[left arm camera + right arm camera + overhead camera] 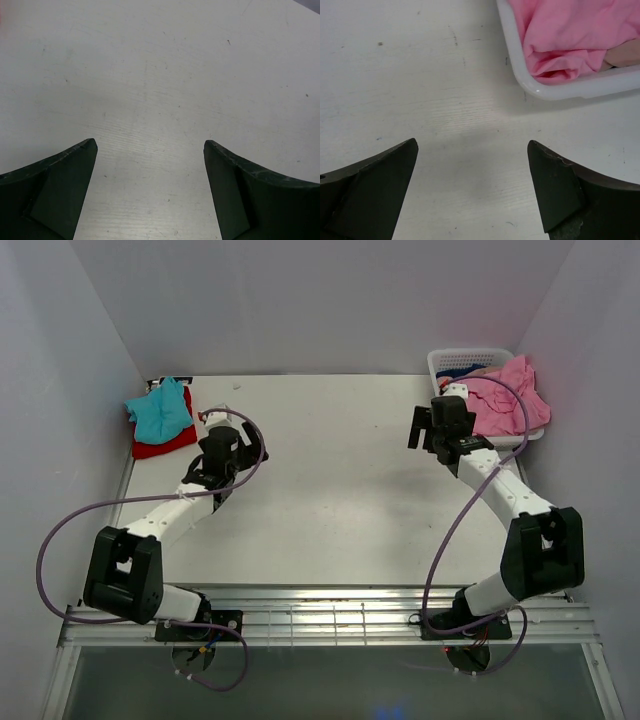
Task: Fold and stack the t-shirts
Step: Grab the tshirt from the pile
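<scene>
Counting shirts first: a teal t-shirt [160, 412] lies on top of a red t-shirt [165, 445] at the far-left corner of the table [340, 500]. Both look folded, the teal one loosely, so I judge two done and stacked.

The rest sit in the white lattice basket [580, 90] at the far-right corner. A bright pink t-shirt [560, 35] is heaped on top, spilling over the rim, and a dusty salmon-pink t-shirt [625, 52] peeks out beneath it. How many more lie under these cannot be told.

The left gripper [150, 145] has its jaws spread wide with nothing between them, over bare table near the stack. The right gripper [472, 145] is equally wide and empty, just beside the basket's near corner and not touching the pink cloth. No shirt is on the work area, so by my reading the next one is yet to be drawn.

The surface is matte off-white, lightly scuffed and speckled. Plain pale walls [320, 300] enclose three sides, and a metal rail [330, 620] runs along the near edge.
</scene>
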{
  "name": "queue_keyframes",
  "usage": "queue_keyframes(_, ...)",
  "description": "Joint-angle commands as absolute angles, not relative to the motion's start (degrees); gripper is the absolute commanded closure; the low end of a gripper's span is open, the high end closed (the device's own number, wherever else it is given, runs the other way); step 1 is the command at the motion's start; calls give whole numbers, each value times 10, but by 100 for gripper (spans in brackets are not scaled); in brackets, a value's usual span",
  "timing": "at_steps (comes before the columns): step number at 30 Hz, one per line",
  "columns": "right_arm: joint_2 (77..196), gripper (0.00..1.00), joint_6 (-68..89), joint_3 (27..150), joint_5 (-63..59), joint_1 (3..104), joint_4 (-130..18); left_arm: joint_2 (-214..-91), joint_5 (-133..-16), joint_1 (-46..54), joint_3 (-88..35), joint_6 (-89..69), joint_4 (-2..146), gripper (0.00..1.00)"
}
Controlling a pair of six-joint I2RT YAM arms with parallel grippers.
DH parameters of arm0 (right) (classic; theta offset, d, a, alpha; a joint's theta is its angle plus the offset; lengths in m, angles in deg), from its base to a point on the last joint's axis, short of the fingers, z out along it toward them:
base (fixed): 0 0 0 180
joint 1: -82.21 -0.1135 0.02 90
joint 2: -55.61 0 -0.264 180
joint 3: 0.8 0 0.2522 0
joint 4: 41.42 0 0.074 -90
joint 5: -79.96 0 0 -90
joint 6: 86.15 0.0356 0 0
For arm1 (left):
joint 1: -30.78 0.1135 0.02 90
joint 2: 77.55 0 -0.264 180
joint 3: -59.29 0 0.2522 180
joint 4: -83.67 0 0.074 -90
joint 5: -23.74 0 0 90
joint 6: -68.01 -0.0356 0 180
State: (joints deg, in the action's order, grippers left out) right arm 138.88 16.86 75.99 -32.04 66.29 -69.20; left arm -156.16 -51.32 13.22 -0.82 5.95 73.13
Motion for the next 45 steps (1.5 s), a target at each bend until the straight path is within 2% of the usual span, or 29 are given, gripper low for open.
queue_keyframes(1,1434,3,135,794,-352,701,-618,-1573,-553,127,-28,67,737,2)
queue_keyframes(3,1473,13,132,827,-345,736,-616,-1572,-569,123,-24,68,740,2)
queue_keyframes(5,1531,17,127,884,-330,763,-621,-1564,-582,122,-16,63,748,2)
queue_keyframes(9,1600,18,114,965,-322,783,-620,-1544,-596,119,6,57,771,2)
queue_keyframes(14,1684,24,107,1058,-319,797,-620,-1543,-609,118,15,57,779,2)
queue_keyframes(25,1779,24,102,1173,-273,812,-643,-1573,-639,118,12,56,783,2)
queue_keyframes(27,1787,32,97,1180,-267,814,-644,-1572,-642,118,12,55,783,2)
queue_keyframes(28,1796,43,98,1187,-258,815,-644,-1571,-643,118,12,55,783,2)
queue_keyframes(29,1802,64,100,1193,-253,815,-647,-1568,-644,118,13,54,783,2)
queue_keyframes(31,1822,74,102,1207,-230,815,-660,-1566,-644,118,16,53,783,2)
queue_keyframes(33,1833,80,102,1226,-210,815,-671,-1561,-644,118,18,50,783,2)
queue_keyframes(34,1843,90,103,1232,-208,815,-674,-1560,-644,118,20,48,783,2)
queue_keyframes(41,1780,92,97,1227,-165,814,-691,-1545,-656,118,32,49,790,2)
queue_keyframes(45,1703,92,82,1292,-145,783,-748,-1545,-689,117,40,64,802,2)
